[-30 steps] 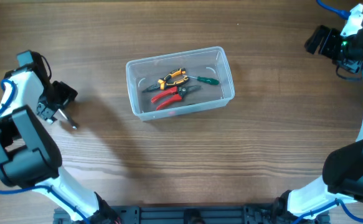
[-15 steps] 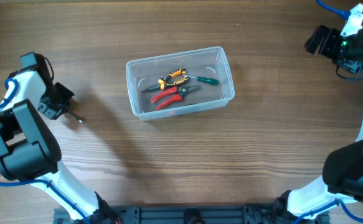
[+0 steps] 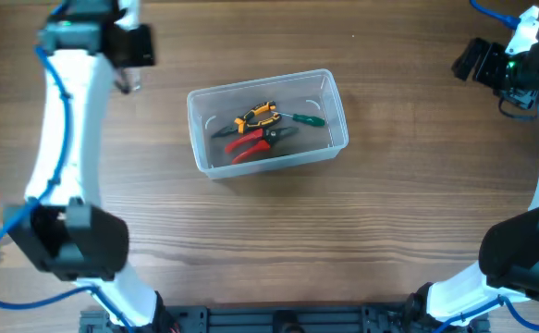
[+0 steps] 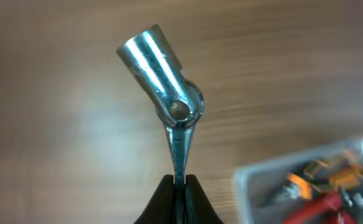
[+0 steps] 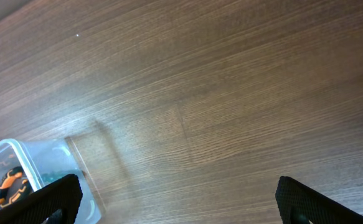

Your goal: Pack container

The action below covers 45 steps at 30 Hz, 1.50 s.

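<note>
Overhead: left gripper (image 4: 179, 186) has swung to upper left of the container (image 3: 271, 166).
It pinches a swivel-head socket wrench (image 4: 162, 74); right gripper (image 5: 178, 198) unmoved, spread.

No readable txt, labels, brands or nos. anywhere: overhead & both wrist views show none, incl. on the tools.

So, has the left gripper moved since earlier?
Yes: the left gripper, holding a steel socket tool, swung from beside the clear rectangular plastic container to beyond its far-left corner.
</note>
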Available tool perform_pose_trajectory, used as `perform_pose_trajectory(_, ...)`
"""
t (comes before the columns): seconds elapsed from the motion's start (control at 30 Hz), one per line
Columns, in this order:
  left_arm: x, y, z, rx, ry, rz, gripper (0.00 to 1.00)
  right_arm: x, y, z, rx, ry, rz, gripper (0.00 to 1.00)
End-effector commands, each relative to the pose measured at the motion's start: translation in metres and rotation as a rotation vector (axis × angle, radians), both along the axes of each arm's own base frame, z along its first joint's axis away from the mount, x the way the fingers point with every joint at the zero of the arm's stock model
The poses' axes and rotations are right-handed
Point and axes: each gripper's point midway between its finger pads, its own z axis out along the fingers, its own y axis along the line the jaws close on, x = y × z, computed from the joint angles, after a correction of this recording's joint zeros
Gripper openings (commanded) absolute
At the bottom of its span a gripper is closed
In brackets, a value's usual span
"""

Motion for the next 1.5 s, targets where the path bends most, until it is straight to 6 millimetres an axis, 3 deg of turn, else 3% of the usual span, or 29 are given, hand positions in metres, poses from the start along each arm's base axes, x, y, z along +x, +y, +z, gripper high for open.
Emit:
perform_pose_trajectory(0.0,-0.024,-0.14,0.016,0.26,-0.055,-0.688,0.04,0.001,0.004,-0.004,0.023,0.009,-0.005,1.0)
perform_pose_trajectory(0.07,-0.046,-0.203,-0.005,0.357,-0.035,-0.969,0.04,0.001,0.004,-0.004,0.023,0.009,-0.005,1.0)
perform_pose_trajectory(0.17,-0.071,-0.246,-0.053,0.468,0.068,-1.268,0.04,0.001,0.004,-0.004,0.023,0.009,-0.005,1.0)
perform_pose_trajectory(0.27,-0.09,-0.265,-0.103,0.456,0.202,-1.367,0.14,0.001,0.004,-0.004,0.023,0.009,-0.005,1.0)
perform_pose_trajectory(0.3,-0.102,-0.277,-0.122,0.398,0.246,-1.415,0.22,0.001,0.004,-0.004,0.023,0.009,-0.005,1.0)
perform_pose_trajectory(0.37,-0.115,-0.293,-0.142,0.332,0.285,-1.466,0.25,0.001,0.004,-0.004,0.023,0.008,-0.005,1.0)
perform_pose_trajectory(0.47,-0.119,-0.296,-0.153,0.335,0.309,-1.478,0.28,0.001,0.004,-0.004,0.023,0.008,-0.005,1.0)
perform_pose_trajectory(0.53,-0.107,-0.29,-0.152,0.396,0.296,-1.417,0.24,0.001,0.004,-0.004,0.023,0.009,-0.005,1.0)
perform_pose_trajectory(0.63,-0.069,-0.266,-0.135,0.539,0.23,-1.131,0.27,0.001,0.004,-0.004,0.023,0.009,-0.005,1.0)
perform_pose_trajectory(0.7,-0.046,-0.24,-0.095,0.53,0.135,-0.872,0.39,0.001,0.003,-0.004,0.01,0.008,-0.001,1.0)
perform_pose_trajectory(0.77,-0.036,-0.215,-0.059,0.443,0.067,-0.695,0.47,0.005,-0.007,-0.002,-0.047,-0.006,-0.006,1.0)
perform_pose_trajectory(0.8,-0.03,-0.196,-0.036,0.371,0.019,-0.568,0.52,0.008,-0.008,0.0,-0.05,-0.022,-0.006,1.0)
perform_pose_trajectory(0.83,-0.023,-0.163,-0.002,0.258,-0.044,-0.38,0.63,0.01,-0.008,0.001,-0.053,-0.032,-0.005,1.0)
perform_pose_trajectory(0.87,-0.021,-0.137,0.019,0.168,-0.082,-0.261,0.66,0.013,-0.009,0.002,-0.057,-0.044,-0.006,1.0)
perform_pose_trajectory(0.93,-0.021,-0.081,0.048,0.012,-0.117,-0.091,0.72,0.023,-0.011,0.009,-0.064,-0.095,-0.009,1.0)
perform_pose_trajectory(0.97,-0.023,-0.046,0.054,-0.051,-0.112,0.006,0.73,0.027,-0.001,0.011,0.019,-0.116,-0.028,1.0)
perform_pose_trajectory(1.0,-0.025,-0.016,0.051,-0.096,-0.088,0.097,0.82,0.03,0.017,0.015,0.126,-0.134,-0.011,0.99)
perform_pose_trajectory(1.03,-0.03,0.023,0.041,-0.136,-0.047,0.208,1.0,0.031,0.042,0.018,0.226,-0.144,0.061,0.77)
perform_pose_trajectory(1.07,-0.032,0.049,0.031,-0.165,-0.01,0.262,1.0,0.031,0.061,0.015,0.265,-0.125,0.103,0.3)
perform_pose_trajectory(1.1,-0.034,0.068,0.021,-0.19,0.017,0.301,1.0,0.031,0.072,0.01,0.269,-0.107,0.124,0.04)
perform_pose_trajectory(1.17,-0.036,0.107,0.0,-0.237,0.065,0.387,1.0,0.024,0.121,-0.001,0.322,-0.035,0.23,0.04)
perform_pose_trajectory(1.27,-0.041,0.145,-0.017,-0.244,0.094,0.474,1.0,0.012,0.192,-0.007,0.28,-0.004,0.46,0.04)
perform_pose_trajectory(1.37,-0.046,0.16,-0.018,-0.246,0.094,0.509,1.0,0.009,0.204,-0.023,0.133,0.051,0.444,0.04)
perform_pose_trajectory(1.47,-0.047,0.163,-0.018,-0.246,0.093,0.516,1.0,-0.021,0.236,-0.054,0.13,0.213,0.541,0.04)
